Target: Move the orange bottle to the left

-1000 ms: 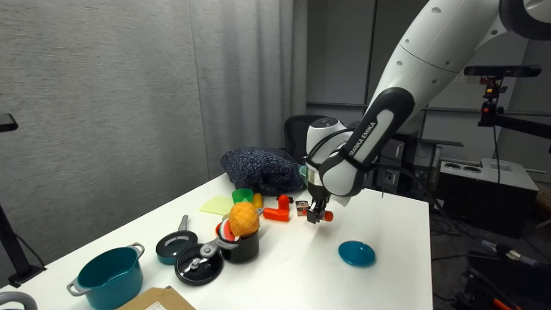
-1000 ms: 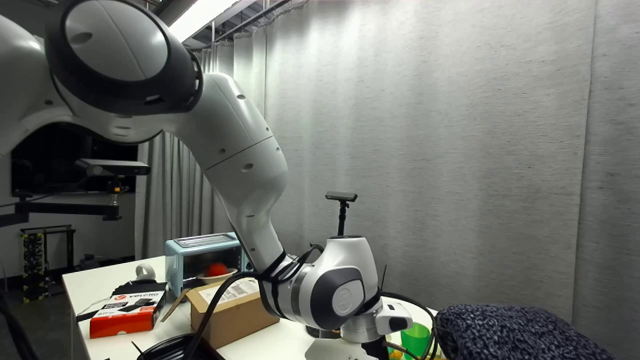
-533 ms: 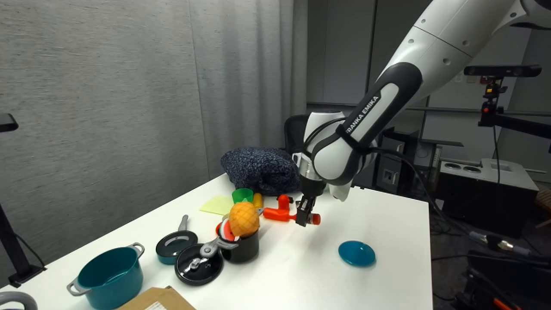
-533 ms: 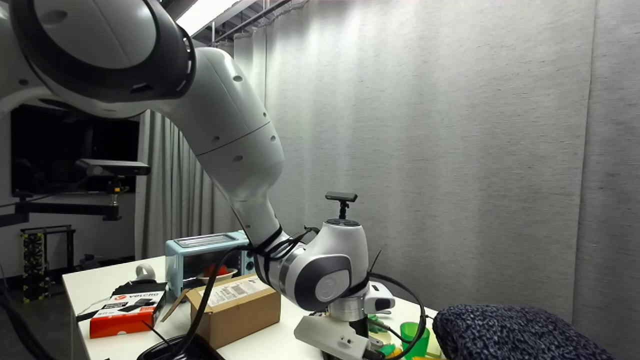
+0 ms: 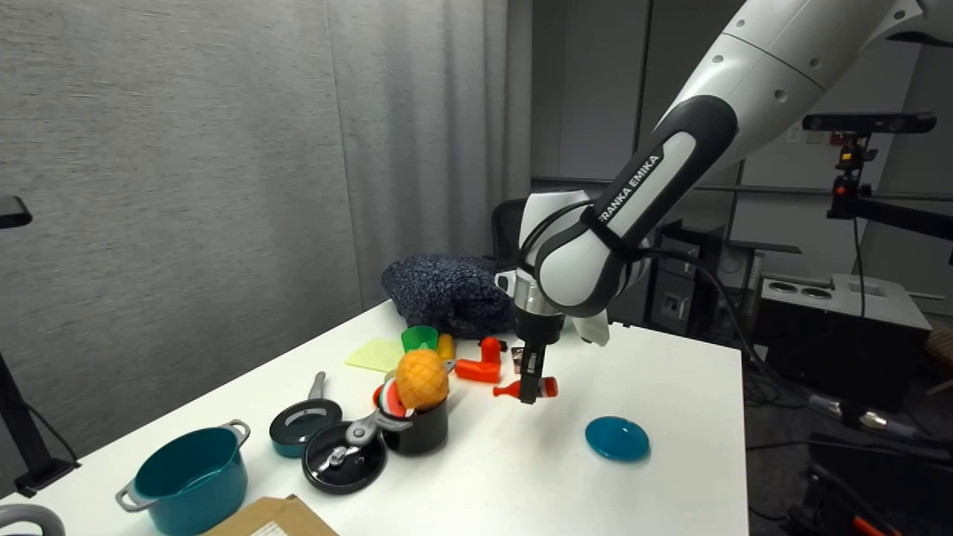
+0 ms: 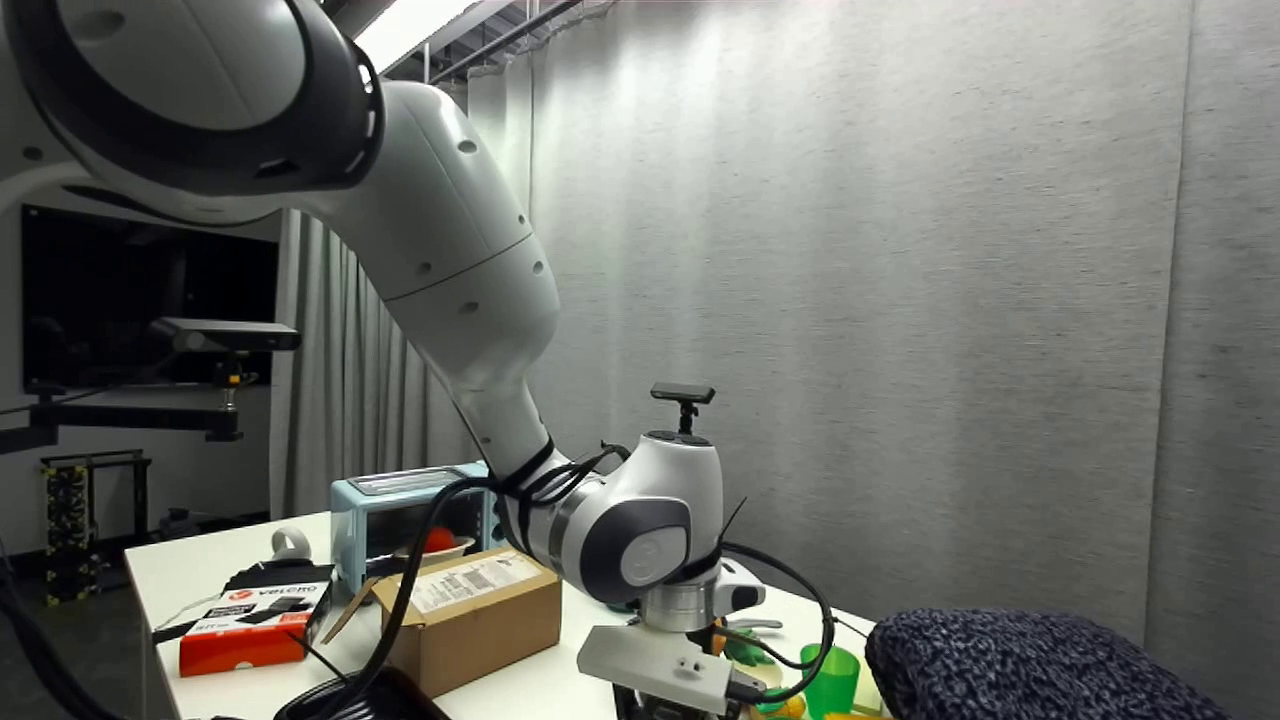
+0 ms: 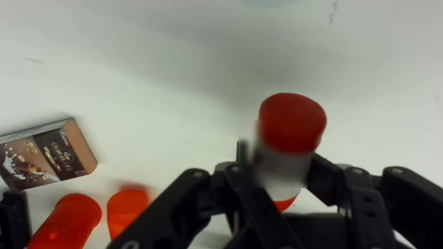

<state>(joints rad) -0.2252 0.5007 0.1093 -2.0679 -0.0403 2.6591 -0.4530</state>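
In an exterior view, the bottle [image 5: 549, 387] is in the gripper [image 5: 529, 390] over the table [image 5: 677, 387], left of and beyond the dish [image 5: 616, 438]. Farther left stand the tub [image 5: 426, 432], the pan [image 5: 305, 419] and, nearer, the pot [image 5: 205, 495]. The cushion [image 5: 450, 294] lies far, behind the cup [image 5: 420, 339].

In an exterior view I get a ceiling light [image 6: 415, 28] burnt out to plain white; the curtain [image 6: 850, 250] is palest high up and greyer lower down, and a sheen sits on the arm [image 6: 470, 290]. The table [image 5: 521, 491] reads bright to me, the far wall [image 5: 588, 97] dim. My wrist view is softer: a broad, fuzzy shadow darkens the table above the bottle [image 7: 292, 124], whose middle breaks into smeared blocks. I can read the box's [image 7: 52, 155] largest word.
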